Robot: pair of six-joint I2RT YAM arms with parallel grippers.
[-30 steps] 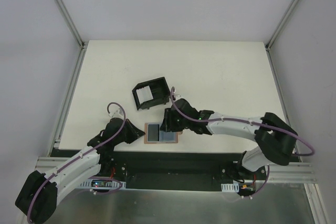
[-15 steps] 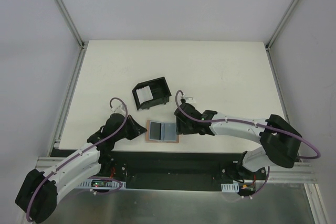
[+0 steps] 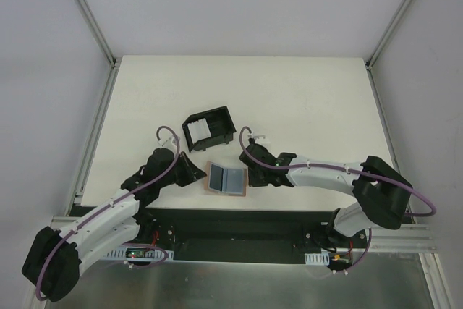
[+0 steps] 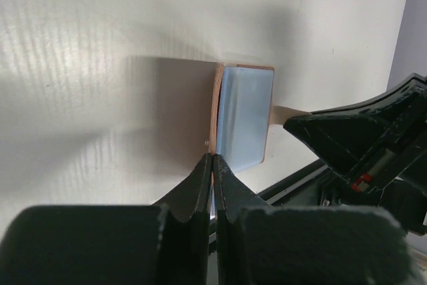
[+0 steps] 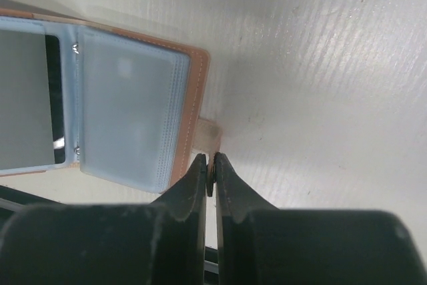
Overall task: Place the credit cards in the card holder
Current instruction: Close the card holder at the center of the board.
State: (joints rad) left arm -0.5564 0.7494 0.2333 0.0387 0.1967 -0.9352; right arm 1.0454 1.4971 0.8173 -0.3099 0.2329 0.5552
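Observation:
The card holder (image 3: 233,180), a tan leather wallet, lies open near the table's front edge with pale blue plastic pockets (image 5: 127,111) facing up. A grey card (image 5: 25,95) sits in its left pocket. My left gripper (image 3: 200,176) is shut on the wallet's left edge; in the left wrist view the wallet (image 4: 243,115) stands edge-on just beyond the pinched jaws (image 4: 213,159). My right gripper (image 3: 249,176) is shut on the small snap tab (image 5: 208,133) at the wallet's right edge, its fingertips (image 5: 211,165) pinching the tab's end.
A black open-sided plastic box (image 3: 210,128) stands just behind the wallet with a white card-like rectangle (image 3: 202,132) inside. The table's front edge and the black mounting rail (image 3: 239,226) lie directly below the wallet.
My right gripper drew back off the wallet's right half and shut on the snap tab. The left arm rose, lifting the wallet's left side off the table.

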